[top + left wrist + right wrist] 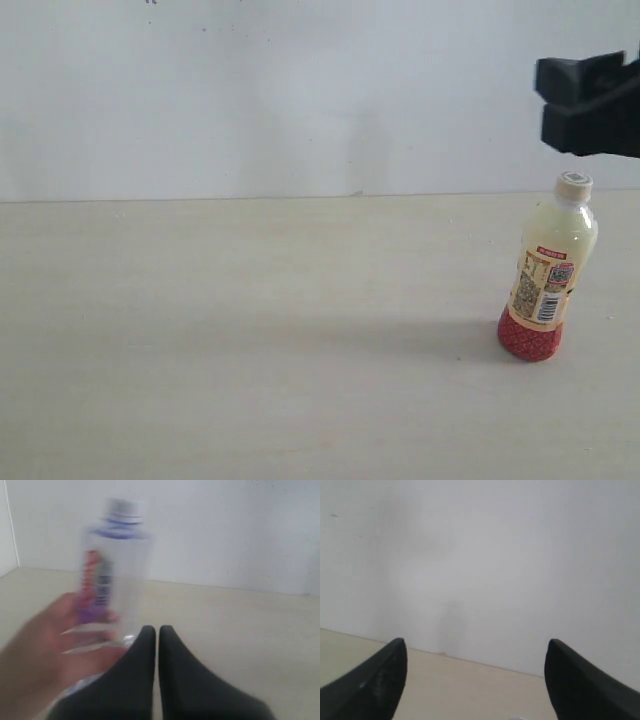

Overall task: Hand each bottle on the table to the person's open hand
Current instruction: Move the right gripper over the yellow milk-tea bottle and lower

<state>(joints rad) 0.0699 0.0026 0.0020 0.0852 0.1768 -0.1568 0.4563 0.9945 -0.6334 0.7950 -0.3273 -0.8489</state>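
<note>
Black fingers (142, 660) of the left hand (156, 629) fill the bottom of the left wrist view. They are pressed together with only a thin slit between them, clenched on nothing. Just beside them a person's open hand (55, 650) holds a tall clear bottle (112, 575) with a purple and red label. The bottle is upright, tilted a little, and lifted off the counter (240, 630). Its lower end is close to the fingertips, but both palm and bottle are blurred, so I cannot tell whether it touches them. Only this view shows the person, the clear bottle and the left hand.

A yellow drink bottle (548, 270) appears fully in the exterior view alone. It stands upright on the pale counter (250, 330), far to the right and about midway between the near edge and the white wall (300, 100). It has a white cap (574, 182), a printed label (545, 285) and a red base (530, 340), and a soft shadow stretches from the base across the counter. Above the cap, clear of it, hangs the right hand (548, 100); the frame edge cuts it off, so its opening is hard to judge from there.

From the right wrist camera that hand (475, 645) is plainly released. Its two dark fingers (375, 685) are spread wide apart, with only wall (495, 555) and a strip of counter (460, 690) between them. A small pale speck at the frame's lower edge is too slight to identify.
</note>
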